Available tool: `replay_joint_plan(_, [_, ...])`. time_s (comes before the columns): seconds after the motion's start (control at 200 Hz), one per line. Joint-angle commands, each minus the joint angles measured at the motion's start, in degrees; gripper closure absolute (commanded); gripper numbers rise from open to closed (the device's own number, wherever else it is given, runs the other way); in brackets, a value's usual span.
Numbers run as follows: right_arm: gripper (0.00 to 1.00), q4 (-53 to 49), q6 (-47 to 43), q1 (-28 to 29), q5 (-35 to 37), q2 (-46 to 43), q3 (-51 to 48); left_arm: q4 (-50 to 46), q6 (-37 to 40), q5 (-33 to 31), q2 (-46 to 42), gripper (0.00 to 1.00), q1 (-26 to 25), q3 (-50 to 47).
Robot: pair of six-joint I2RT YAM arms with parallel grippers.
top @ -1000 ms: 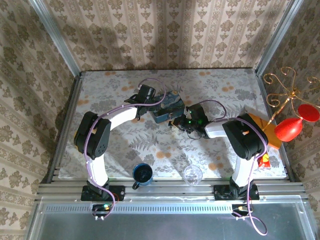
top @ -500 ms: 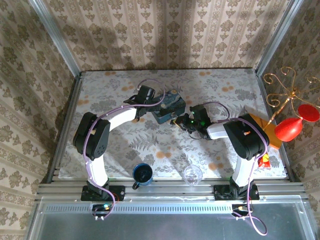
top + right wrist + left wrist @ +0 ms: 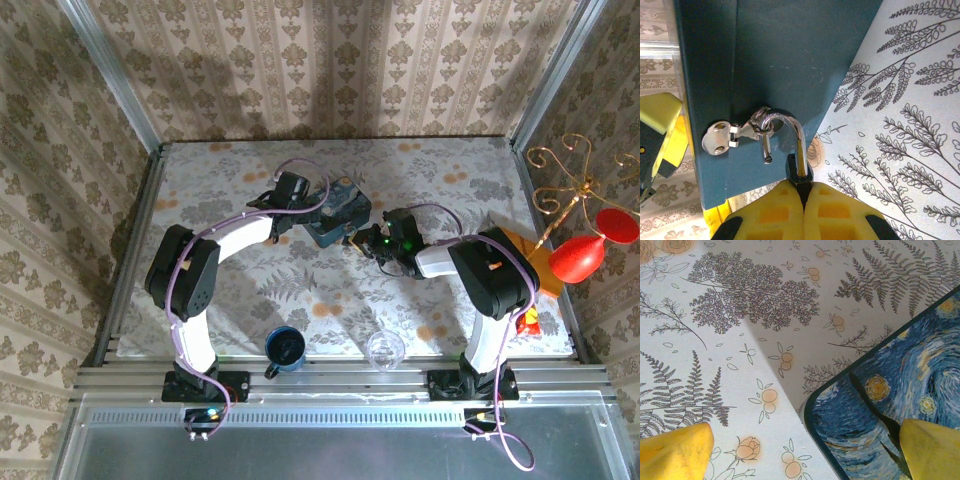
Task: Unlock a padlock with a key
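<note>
The padlock [image 3: 799,172] is a small dark body with a silver shackle [image 3: 799,142]. The shackle's free end hangs out of the body, and its loop is hooked through the silver hasp [image 3: 722,139] on the blue tin's side [image 3: 780,60]. My right gripper [image 3: 804,197] is shut on the padlock's body, yellow pads pressed together. In the top view it sits at the tin's right side [image 3: 362,240]. My left gripper [image 3: 805,442] stands open astride a corner of the tin's starry lid [image 3: 890,400]. The key is hidden.
A dark blue mug [image 3: 285,347] and a clear glass [image 3: 385,350] stand near the table's front edge. A red ornament on a gold stand [image 3: 585,255] hangs at the right. The tin [image 3: 335,213] sits mid-table between both arms.
My right gripper has crept slightly toward the back of the table with the padlock in it. The left arm and the tin have barely moved.
</note>
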Motion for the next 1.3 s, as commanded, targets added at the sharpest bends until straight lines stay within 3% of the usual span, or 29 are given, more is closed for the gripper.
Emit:
replay_joint_plan(0.0, [1.00, 2.10, 1.92, -0.97, 2.77, -0.68, -0.64, -6.25, 0.38, -0.99, 0.31, 0.04, 0.55, -1.77])
replay_joint_plan(0.89, [1.00, 6.21, 4.76, -2.20, 2.95, 1.71, 0.75, -7.11, 1.10, -0.40, 0.93, 0.03, 0.56, -1.12])
replay_joint_plan(1.085, [1.00, 2.93, 2.89, -2.54, 2.79, 1.10, 1.84, -7.46, 1.55, -0.78, 0.84, 0.02, 0.56, -0.60])
replay_joint_plan(1.295, [1.00, -9.26, -4.42, -2.80, 3.24, -0.90, 5.24, -8.00, 1.92, -1.09, 1.37, 0.02, 0.56, 0.32])
